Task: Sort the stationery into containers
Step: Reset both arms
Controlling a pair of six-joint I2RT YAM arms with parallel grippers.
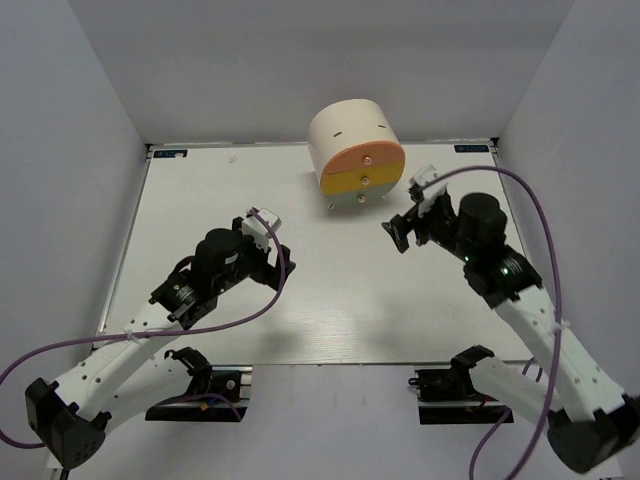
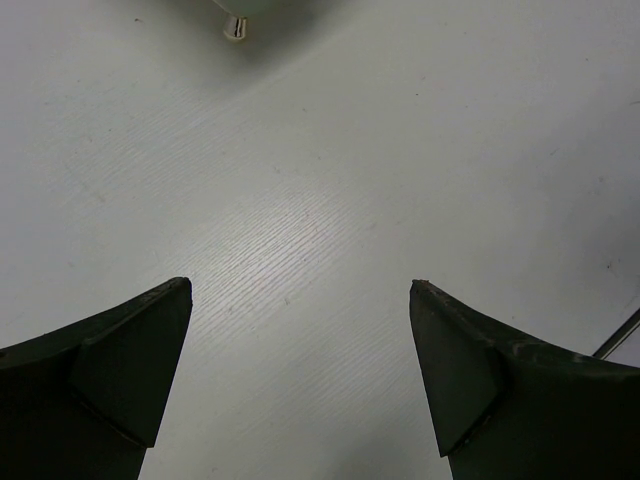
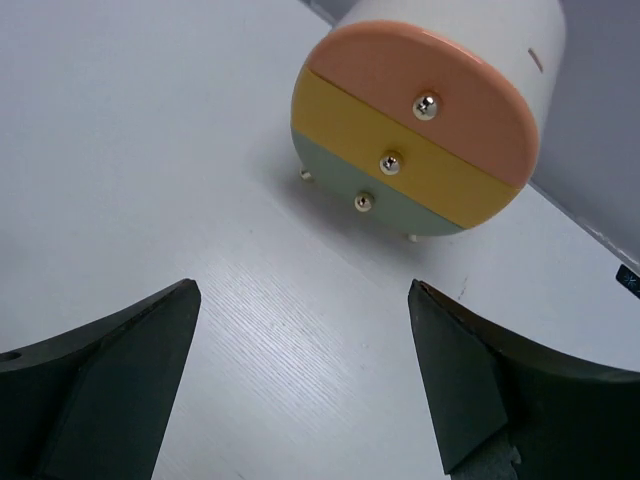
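The cream half-cylinder organiser stands at the back middle of the table, and it also shows in the right wrist view. Its salmon-orange top drawer, yellow middle drawer and grey-green bottom drawer are all shut, each with a small metal knob. No highlighter, pen or eraser shows in any view. My left gripper is open and empty over bare table, left of the organiser. My right gripper is open and empty, just right of the organiser and facing its drawer fronts.
The white table is walled by grey panels at the back and both sides. One cream foot of the organiser shows at the top of the left wrist view. Purple cables loop from both arms.
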